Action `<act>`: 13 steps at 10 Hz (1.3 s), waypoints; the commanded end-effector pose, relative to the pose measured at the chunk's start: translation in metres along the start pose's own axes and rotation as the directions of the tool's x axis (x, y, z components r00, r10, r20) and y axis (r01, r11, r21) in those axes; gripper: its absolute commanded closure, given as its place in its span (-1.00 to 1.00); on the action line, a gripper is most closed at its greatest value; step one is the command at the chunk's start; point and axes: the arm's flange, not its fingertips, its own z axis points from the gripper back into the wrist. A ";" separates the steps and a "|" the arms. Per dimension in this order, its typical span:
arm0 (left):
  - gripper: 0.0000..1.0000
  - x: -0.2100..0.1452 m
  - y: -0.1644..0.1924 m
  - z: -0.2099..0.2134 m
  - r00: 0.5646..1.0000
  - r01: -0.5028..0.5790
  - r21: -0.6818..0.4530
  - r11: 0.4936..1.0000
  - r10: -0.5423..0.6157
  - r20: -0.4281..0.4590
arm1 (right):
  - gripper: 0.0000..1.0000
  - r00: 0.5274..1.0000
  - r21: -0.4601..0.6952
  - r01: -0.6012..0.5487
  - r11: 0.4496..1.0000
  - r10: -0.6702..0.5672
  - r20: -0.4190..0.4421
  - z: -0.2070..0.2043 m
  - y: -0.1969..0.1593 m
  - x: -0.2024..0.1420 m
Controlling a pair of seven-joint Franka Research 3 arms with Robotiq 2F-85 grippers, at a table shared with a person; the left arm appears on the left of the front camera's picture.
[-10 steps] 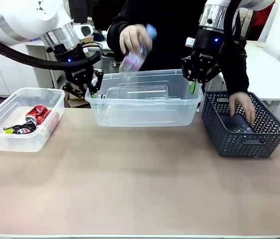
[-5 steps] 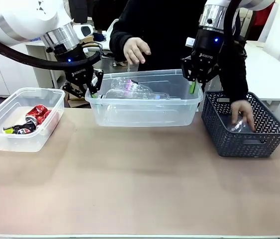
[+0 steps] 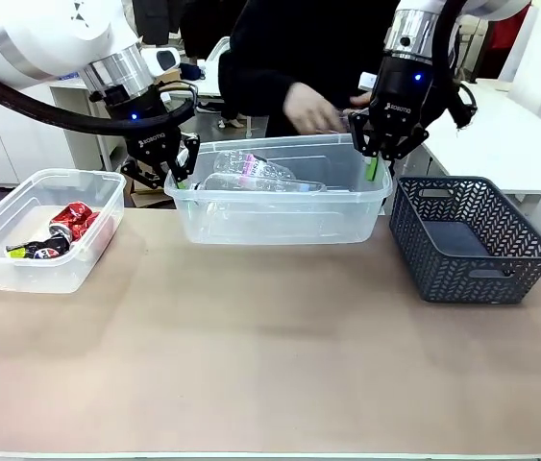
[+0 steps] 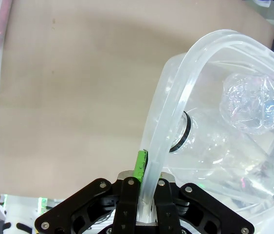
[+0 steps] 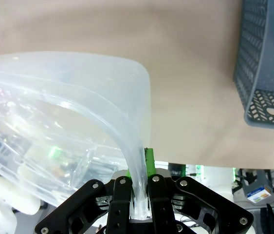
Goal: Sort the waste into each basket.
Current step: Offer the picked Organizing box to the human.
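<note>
While two arms hold the middle tub: person's hand [image 3: 310,108] behind it.
Left gripper [image 3: 180,174]: clamped on the clear tub [image 3: 280,228] rim.
Right gripper [image 3: 374,165]: pinching the opposite rim.
Plastic bottles [image 3: 251,172]: lying inside that tub.
Cans [image 3: 66,227]: in the left tub [image 3: 20,270] on the tabletop [image 3: 270,365].

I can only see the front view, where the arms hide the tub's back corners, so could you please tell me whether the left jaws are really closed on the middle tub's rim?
Observer: Yes. In the left wrist view, the left gripper has its jaws shut on the rim of the middle tub, with a green pad pressed to the rim's outer side.
Operator: Thank you. And the right arm?
Observer: It's the same there. The right wrist view shows the right gripper with its jaws shut on the rim, just below a rounded corner of the tub.
</note>
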 end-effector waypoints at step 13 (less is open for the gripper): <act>1.00 0.002 0.004 0.005 0.998 -0.053 -0.008 0.999 0.053 0.042 | 1.00 1.000 -0.009 -0.011 1.000 0.011 -0.022 0.004 -0.001 -0.003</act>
